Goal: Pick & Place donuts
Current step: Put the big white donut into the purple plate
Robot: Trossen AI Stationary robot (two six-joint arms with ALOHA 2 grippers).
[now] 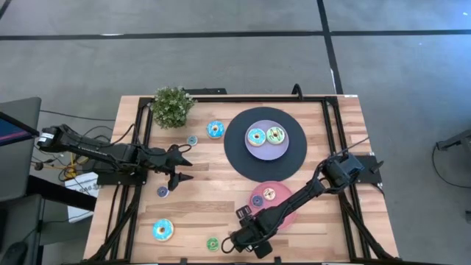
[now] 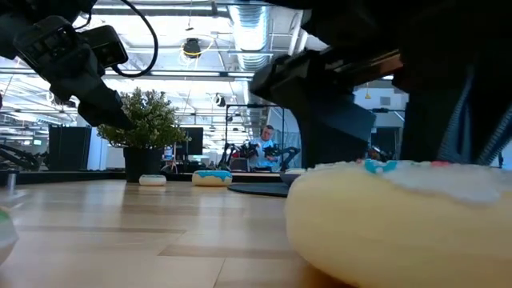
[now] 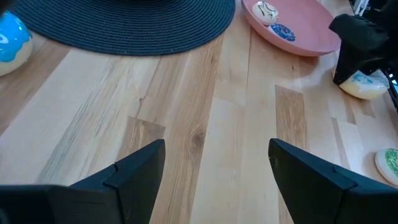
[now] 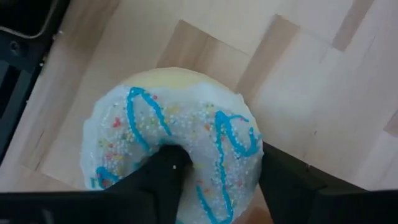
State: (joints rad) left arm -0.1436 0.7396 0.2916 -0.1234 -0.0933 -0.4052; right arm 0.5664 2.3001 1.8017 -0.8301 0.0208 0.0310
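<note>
My right gripper [image 1: 246, 239] is at the table's near edge, closing on a white-iced donut with blue squiggles [image 4: 180, 137], which fills the low view's foreground [image 2: 400, 216]. My left gripper [image 1: 180, 166] hovers open over bare wood left of centre, touching nothing. Other donuts lie flat on the table: a blue one [image 1: 215, 129], a small one [image 1: 192, 140], a small purple one [image 1: 163, 191], a large blue one [image 1: 163, 230] and a green one [image 1: 213, 244]. Two donuts sit on the lavender plate [image 1: 288, 147] and two on the pink plate [image 1: 283, 215]. My right gripper has the white donut's ring between its fingers, not yet pinched, one finger [image 4: 163, 180] down in the hole and the other [image 4: 292, 186] outside its rim [image 4: 239, 155]. The fingers come from above, pointing down. In the left wrist view the donut [image 3: 364, 86] appears to sit flat on the table under the gripper.
A large black disc [image 1: 239, 158] lies right of centre under the lavender plate. A potted plant [image 1: 173, 105] stands at the far left. The green donut lies close beside my right gripper. Bare wood lies between the two grippers.
</note>
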